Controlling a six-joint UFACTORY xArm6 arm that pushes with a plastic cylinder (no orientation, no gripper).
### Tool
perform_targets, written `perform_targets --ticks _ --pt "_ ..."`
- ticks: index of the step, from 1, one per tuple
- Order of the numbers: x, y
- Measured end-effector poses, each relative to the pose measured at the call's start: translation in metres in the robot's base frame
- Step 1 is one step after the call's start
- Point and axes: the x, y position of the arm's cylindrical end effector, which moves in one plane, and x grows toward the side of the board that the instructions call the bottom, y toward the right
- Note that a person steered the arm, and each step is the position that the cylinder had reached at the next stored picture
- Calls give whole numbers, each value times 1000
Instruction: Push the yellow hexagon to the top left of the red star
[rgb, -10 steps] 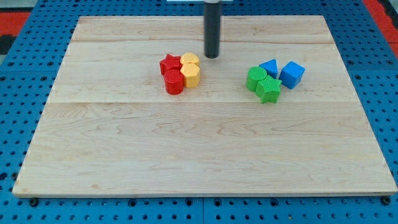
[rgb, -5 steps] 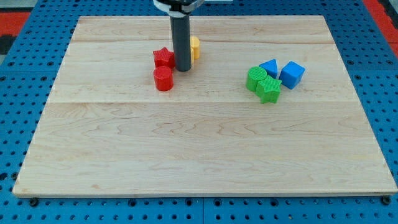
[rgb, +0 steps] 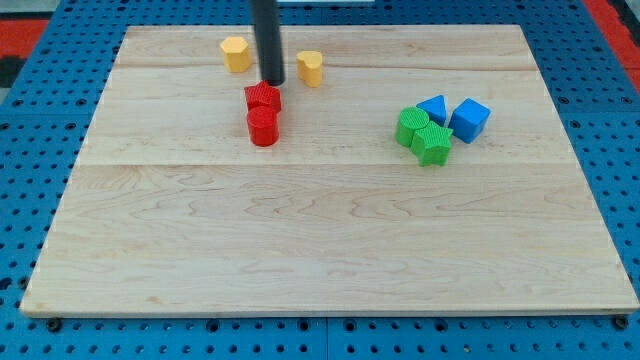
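On the desk (rgb: 300, 250) there are eight blocks: two yellow blocks (rgb: 235, 53) (rgb: 310, 67), two red blocks (rgb: 263, 97) (rgb: 262, 127), two green blocks (rgb: 410, 126) (rgb: 433, 144) and two blue blocks (rgb: 433, 108) (rgb: 469, 119).

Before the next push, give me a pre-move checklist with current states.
1. My tip in view and on the wooden board: ok, it sits just above the red star-shaped block.
2. A yellow block up and left of the red star: ok, one yellow block lies there, apart from the star.
3. That this block is the hexagon: ok; a second yellow block sits up and right of the star, and that one is heart-shaped.
4. Red star clear of neighbours: not ok, the red cylinder block touches its lower side.
5. Green and blue blocks out of the way: ok, clustered at the view's right.
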Motion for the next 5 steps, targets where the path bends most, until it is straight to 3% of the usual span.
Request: perform_targets --ticks 2,3,4,5 --pt "-68 -24" --pt "-78 -47" --pt "-54 -77" --pt "-71 -79"
